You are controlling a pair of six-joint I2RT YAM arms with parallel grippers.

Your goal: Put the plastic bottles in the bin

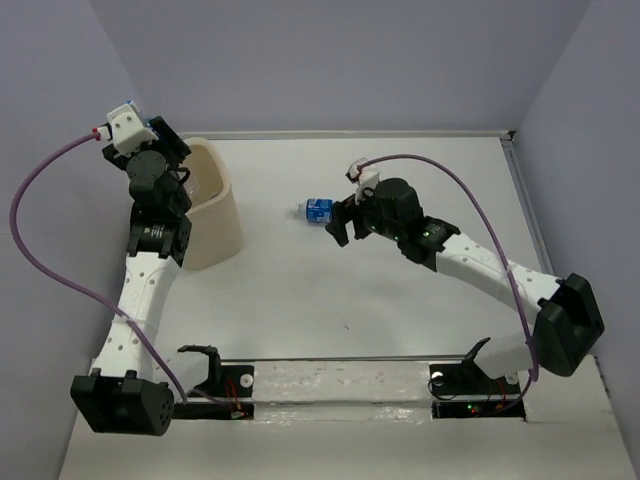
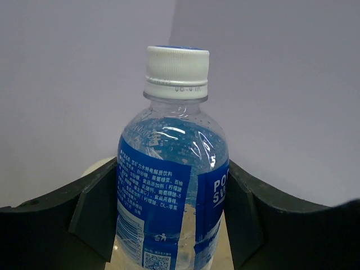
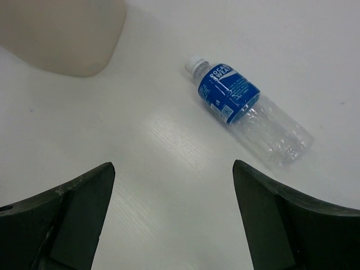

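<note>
My left gripper (image 2: 171, 225) is shut on a clear plastic bottle (image 2: 171, 169) with a blue label and white cap, which stands upright between the jaws. In the top view this gripper (image 1: 182, 182) hangs at the mouth of the cream bin (image 1: 215, 220), and a bit of the bin's rim (image 2: 94, 166) shows behind the bottle. A second plastic bottle (image 1: 318, 209) lies on its side mid-table, cap toward the bin. My right gripper (image 1: 343, 226) stands open just to its right; in the right wrist view the bottle (image 3: 242, 107) lies ahead of the open jaws (image 3: 174, 185), not between them.
The bin (image 3: 67, 34) stands at the table's left, near the purple side wall. The white table (image 1: 400, 300) ends at purple walls at the back and on both sides. Both arm bases are bolted at the near edge.
</note>
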